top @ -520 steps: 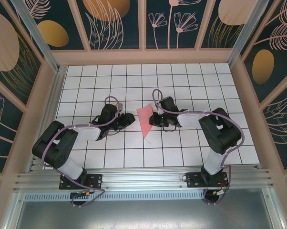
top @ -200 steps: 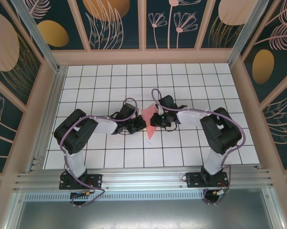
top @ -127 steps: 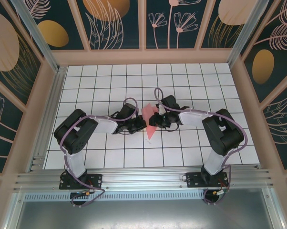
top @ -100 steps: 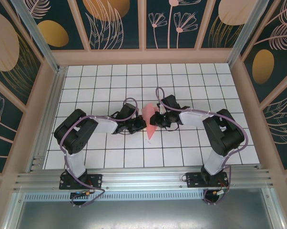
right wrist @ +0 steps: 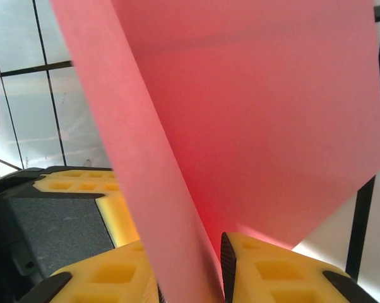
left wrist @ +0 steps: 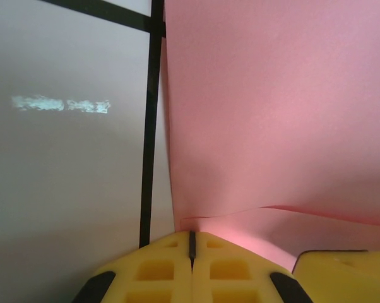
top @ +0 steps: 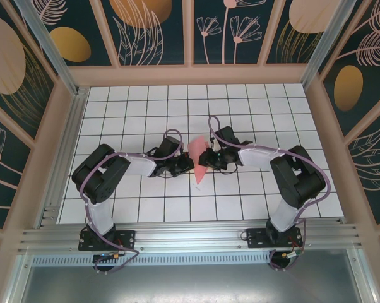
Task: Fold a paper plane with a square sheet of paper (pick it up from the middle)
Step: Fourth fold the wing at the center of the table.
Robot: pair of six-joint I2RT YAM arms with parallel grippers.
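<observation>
Pink-red, pointed: found the paper plane (top: 199, 163) on the counter (top: 146, 107), directly between both grippers. Noted left gripper (left wrist: 191, 235) fully closed, tips butted against the plane's edge just ahead, pinch not discernible. Noted right gripper (right wrist: 223, 243) part open around a raised fold standing up between its fingers.

The left tool (top: 184, 165) and right tool (top: 209, 158) meet at the folded pink paper (top: 198, 165) on the grid table (top: 146, 101).
</observation>
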